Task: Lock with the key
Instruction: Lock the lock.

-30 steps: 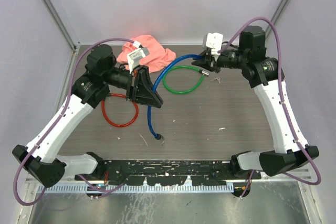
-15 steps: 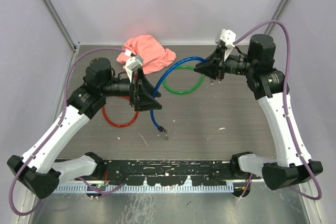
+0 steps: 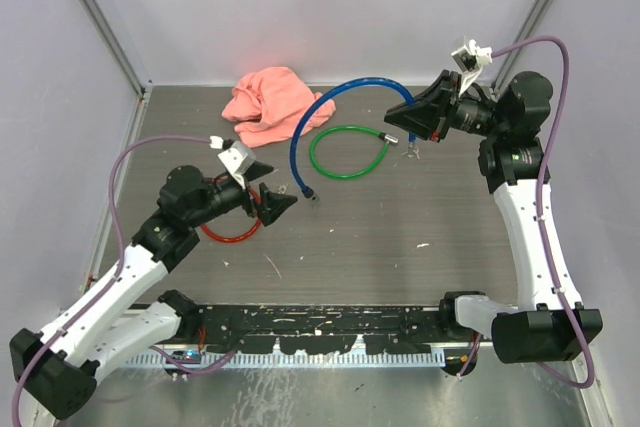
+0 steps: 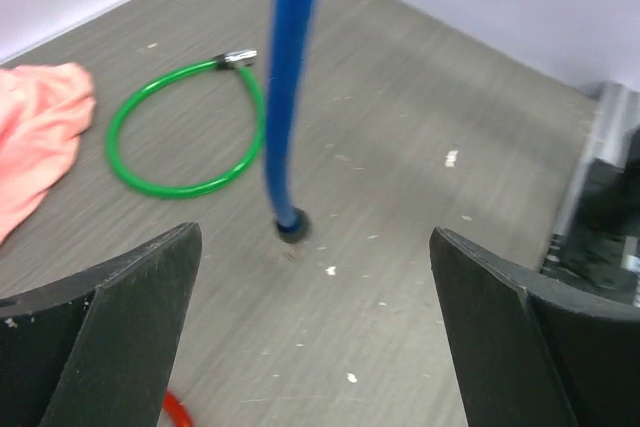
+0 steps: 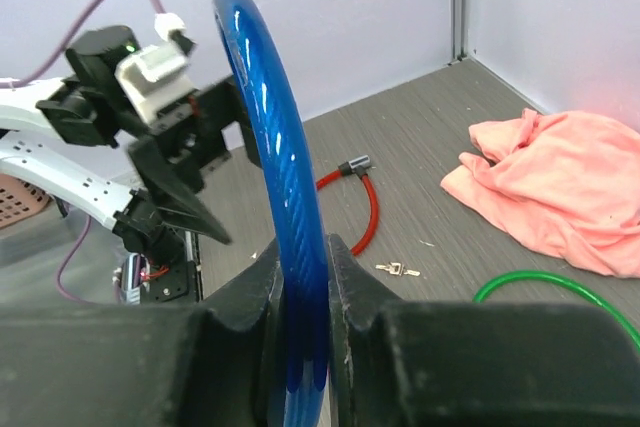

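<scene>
No writing, label, brand, number or sign could be read in any of the three views.
</scene>
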Action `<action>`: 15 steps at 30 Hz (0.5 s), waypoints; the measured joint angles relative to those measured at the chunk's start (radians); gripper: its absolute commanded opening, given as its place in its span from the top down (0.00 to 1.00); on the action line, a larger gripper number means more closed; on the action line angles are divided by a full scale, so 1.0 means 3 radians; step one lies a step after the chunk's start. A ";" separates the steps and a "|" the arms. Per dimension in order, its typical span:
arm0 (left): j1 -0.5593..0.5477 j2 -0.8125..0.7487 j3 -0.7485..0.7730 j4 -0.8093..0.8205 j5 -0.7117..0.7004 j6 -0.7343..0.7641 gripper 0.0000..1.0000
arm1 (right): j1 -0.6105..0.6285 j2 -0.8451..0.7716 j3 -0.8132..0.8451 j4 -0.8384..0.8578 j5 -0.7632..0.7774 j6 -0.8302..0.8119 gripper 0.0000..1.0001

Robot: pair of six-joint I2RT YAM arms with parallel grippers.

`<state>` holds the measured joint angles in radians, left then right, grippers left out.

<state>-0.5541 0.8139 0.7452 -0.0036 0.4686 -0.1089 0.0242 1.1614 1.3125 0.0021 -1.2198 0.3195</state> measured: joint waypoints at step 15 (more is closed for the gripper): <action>0.0104 0.0863 -0.0079 0.0982 0.0184 0.0037 0.82 | -0.0001 0.0005 0.0006 0.0346 -0.0099 0.0367 0.99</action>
<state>-0.5228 1.0729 0.7216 0.2909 0.5240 -0.0978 0.0238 1.1629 1.3144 0.1059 -1.2495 0.4297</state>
